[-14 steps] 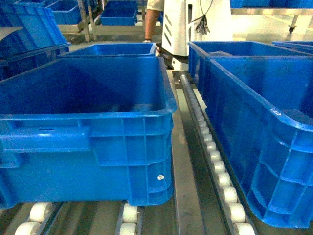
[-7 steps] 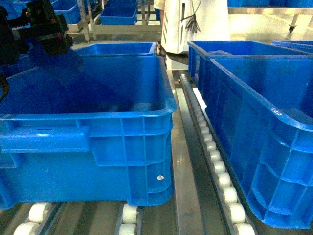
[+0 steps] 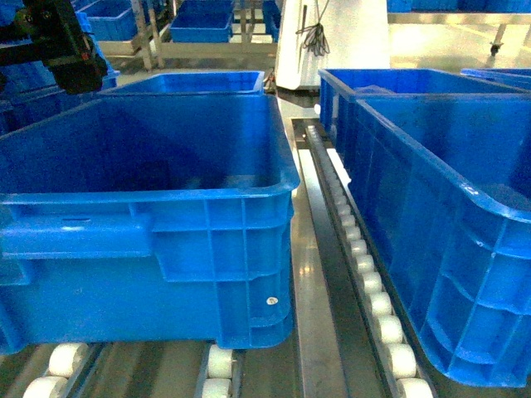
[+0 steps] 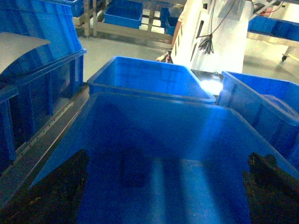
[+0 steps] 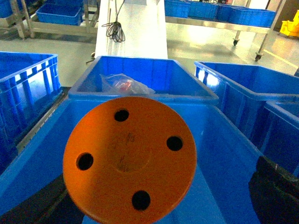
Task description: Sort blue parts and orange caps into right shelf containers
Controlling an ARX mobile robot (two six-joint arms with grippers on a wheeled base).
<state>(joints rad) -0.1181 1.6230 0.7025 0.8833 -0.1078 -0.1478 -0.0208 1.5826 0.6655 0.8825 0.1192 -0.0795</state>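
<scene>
- Right pincer (image 5: 140,205) stands open by an orange cap (image 5: 130,159), a flat round disc with four holes; in the right wrist view its dark fingers (image 5: 275,191) show only at the bottom corners, apart and not closed on the disc.
- Beneath the disc lies the open inside of a blue crate (image 5: 224,140), one of the right shelf containers (deep, thick-rimmed).
- Just behind it a second crate (image 5: 140,74) holds a crumpled clear bag (image 5: 126,85) with something red inside.
- Left pincer (image 4: 163,186) hangs over another large blue crate (image 4: 163,130); its two dark fingers (image 4: 56,191) stand well apart at the frame's lower corners, nothing between them.
- From the head camera, the left arm (image 3: 62,46) shows at the upper left, above the near crate's far corner.
- White rollers (image 3: 365,274) run between the crates.
</scene>
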